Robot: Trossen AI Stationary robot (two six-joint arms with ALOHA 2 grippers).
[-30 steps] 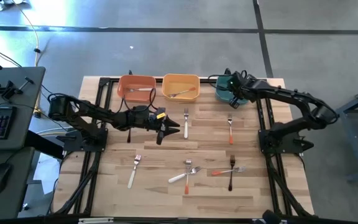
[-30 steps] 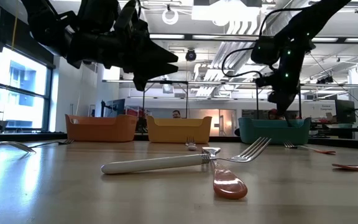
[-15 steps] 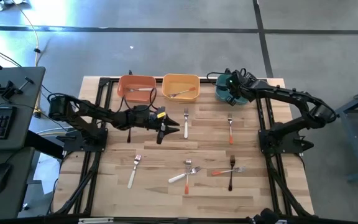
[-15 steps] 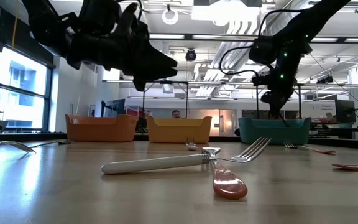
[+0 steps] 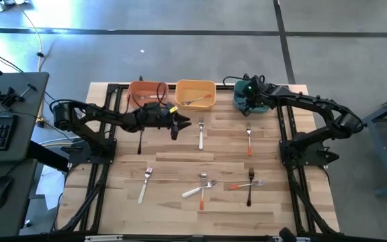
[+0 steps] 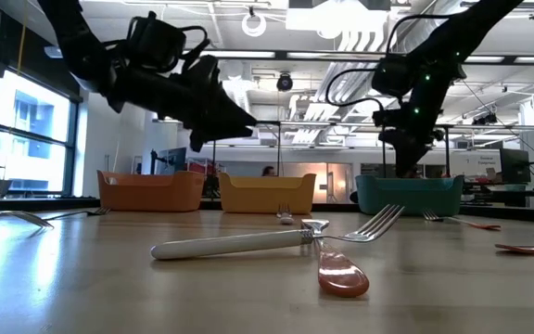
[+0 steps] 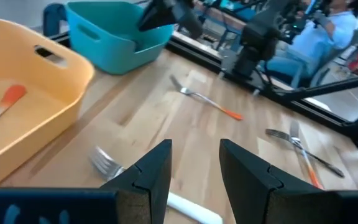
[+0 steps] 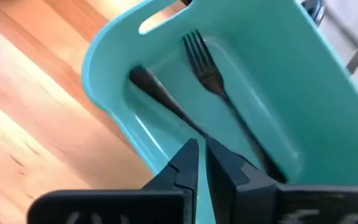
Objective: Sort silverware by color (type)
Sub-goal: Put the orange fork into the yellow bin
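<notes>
Your left gripper (image 5: 182,124) hangs above the table just in front of the orange bin (image 5: 146,94) and yellow bin (image 5: 195,93), fingers (image 7: 156,169) spread apart with nothing between them. A white-handled fork (image 5: 201,132) lies just beside it. Farther toward you, more forks are scattered on the table (image 5: 113,202): a white one (image 5: 144,184), a crossed pair (image 5: 201,188), then a black one (image 5: 250,186) over an orange one. Your right gripper (image 5: 242,97) sits over the teal bin (image 8: 303,81), fingers nearly pressed together, empty; two black forks (image 8: 219,87) lie inside.
</notes>
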